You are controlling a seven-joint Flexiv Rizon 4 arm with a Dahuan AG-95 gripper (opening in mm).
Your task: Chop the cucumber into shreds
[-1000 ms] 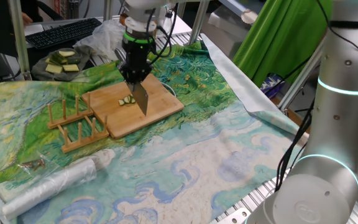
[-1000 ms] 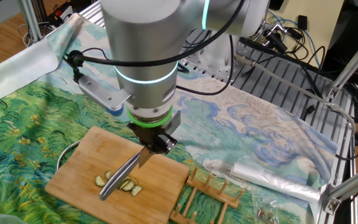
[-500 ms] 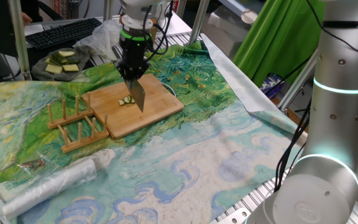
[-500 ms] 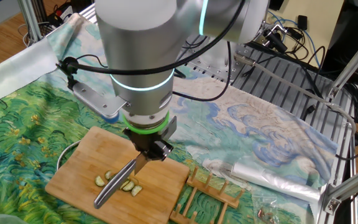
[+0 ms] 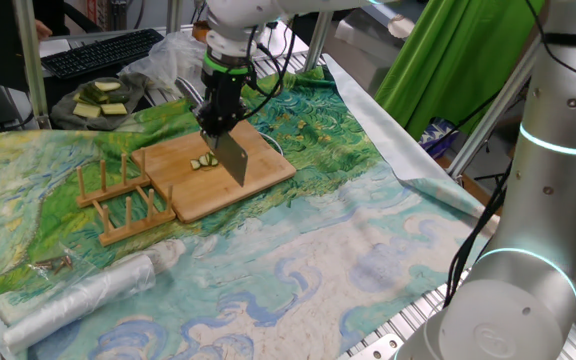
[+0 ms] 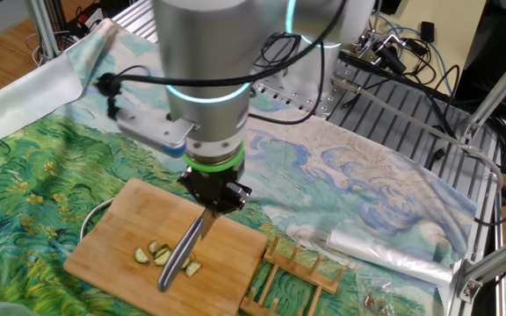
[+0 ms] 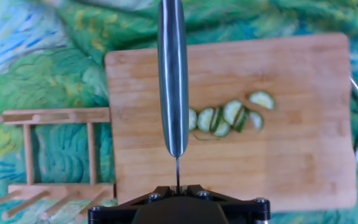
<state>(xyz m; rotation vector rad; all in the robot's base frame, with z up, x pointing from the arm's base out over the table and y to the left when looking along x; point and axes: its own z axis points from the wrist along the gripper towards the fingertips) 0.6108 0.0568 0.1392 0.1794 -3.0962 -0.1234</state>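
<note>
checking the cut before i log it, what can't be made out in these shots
- Hand view: the knife hides any cucumber under it; blade edge unseen.
- One fixed view: cucumber too small to count.
- The other fixed view: whether the blade touches the board is unclear.
- Gripper fingertips: hidden by the handle.

The knife (image 7: 173, 74) handle hides part of the cucumber (image 7: 229, 116) slices — its end cut off by the hand view's top edge.

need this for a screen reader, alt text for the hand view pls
A knife held in the shut gripper points down over a wooden cutting board, its handle beside a short row of cucumber slices. A wooden rack lies left of the board on a painted cloth.
</note>
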